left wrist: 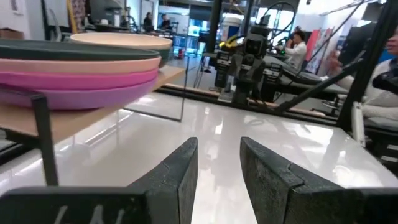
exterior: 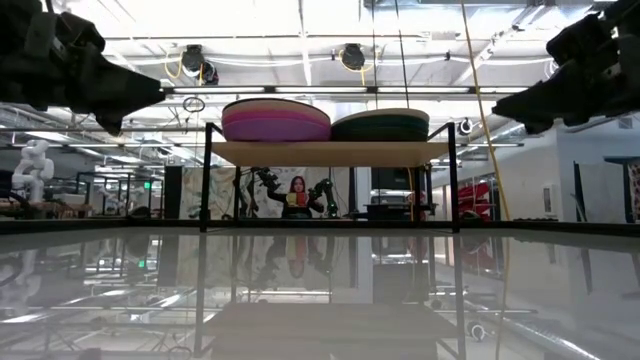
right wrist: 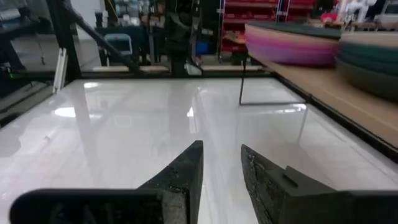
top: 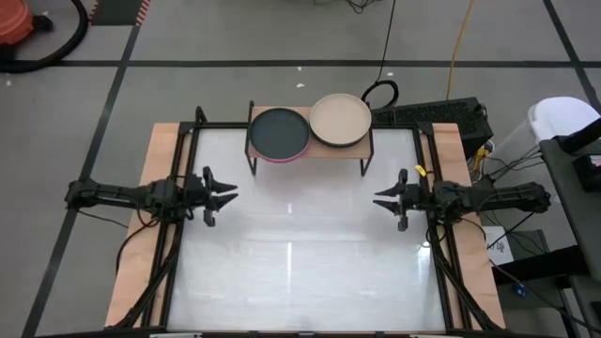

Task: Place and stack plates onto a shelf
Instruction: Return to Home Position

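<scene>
since every plate we can see sits on the shelf (top: 317, 150) at 12 o'clock on the counter (top: 300, 263), we judge the stacking finished and the step in hand to be the retreat to rest. the left end effector (top: 222, 194) hovers at 9 o'clock and the right end effector (top: 385, 198) at 3 o'clock. both point inward with fingers spread and carry nothing, well apart from the shelf and from each other. to do this well we would draw each arm straight back toward its own side, level above the counter. we would not swing toward 12 o'clock, where the thin black legs and overhanging plate rims could be clipped; a knock there might slide a stack off the board.

from above we read only the top plates: the charcoal plate (top: 279, 132) on the shelf's 9 o'clock half and the beige plate (top: 340, 120) on its 3 o'clock half. the low view gives what that hides, the dark teal plates (exterior: 380, 126) under the beige one. the left wrist view counts the other stack best: charcoal over the peach plate (left wrist: 93, 65), the magenta plate (left wrist: 81, 79) and the purple plate (left wrist: 81, 98). how many plates lie in the teal stack we cannot tell.
</scene>
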Tool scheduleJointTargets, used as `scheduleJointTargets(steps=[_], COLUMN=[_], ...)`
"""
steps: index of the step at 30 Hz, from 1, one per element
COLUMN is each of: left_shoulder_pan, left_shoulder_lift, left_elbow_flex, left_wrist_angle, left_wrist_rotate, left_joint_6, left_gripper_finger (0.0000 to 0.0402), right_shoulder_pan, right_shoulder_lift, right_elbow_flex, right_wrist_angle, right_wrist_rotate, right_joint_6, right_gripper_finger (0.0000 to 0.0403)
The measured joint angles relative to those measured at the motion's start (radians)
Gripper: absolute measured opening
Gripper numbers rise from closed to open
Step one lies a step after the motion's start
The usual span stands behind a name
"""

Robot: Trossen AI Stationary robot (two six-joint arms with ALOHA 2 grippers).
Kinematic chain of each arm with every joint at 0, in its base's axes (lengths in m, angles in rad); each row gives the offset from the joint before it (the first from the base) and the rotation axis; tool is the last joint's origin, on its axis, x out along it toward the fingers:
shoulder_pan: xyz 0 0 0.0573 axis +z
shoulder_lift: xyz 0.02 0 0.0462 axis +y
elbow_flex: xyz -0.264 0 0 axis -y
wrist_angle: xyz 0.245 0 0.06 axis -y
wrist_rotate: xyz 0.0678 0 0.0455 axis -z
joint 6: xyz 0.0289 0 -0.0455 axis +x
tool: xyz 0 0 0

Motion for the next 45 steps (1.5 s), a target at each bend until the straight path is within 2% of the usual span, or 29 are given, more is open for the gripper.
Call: scheduleJointTargets(steps=[6, 18, 45], left_shoulder_pan=[0.0, 0.0, 0.0], left_shoulder_lift=[0.0, 0.0, 0.0], left_elbow_flex=[0.0, 0.0, 0.0], left_wrist_angle=[-0.011, -0.088, -0.079], left_wrist_rotate=[0.049, 0.051, 0.05], left_joint_6=[-0.003, -0.005, 0.0], left_gripper_finger=[0.0124, 0.0124, 0.0124], right_shoulder_pan=[0.0, 0.0, 0.0], right_shoulder_lift=[0.0, 0.011, 0.011], right_elbow_flex=[-0.032, -0.064, -0.066], right_wrist_angle=[0.052, 0.051, 0.056], right_wrist_rotate=[-0.002, 0.0, -0.002], right_joint_6=[-0.001, 0.054, 0.053], right_gripper_finger=[0.0093, 0.0093, 0.0093])
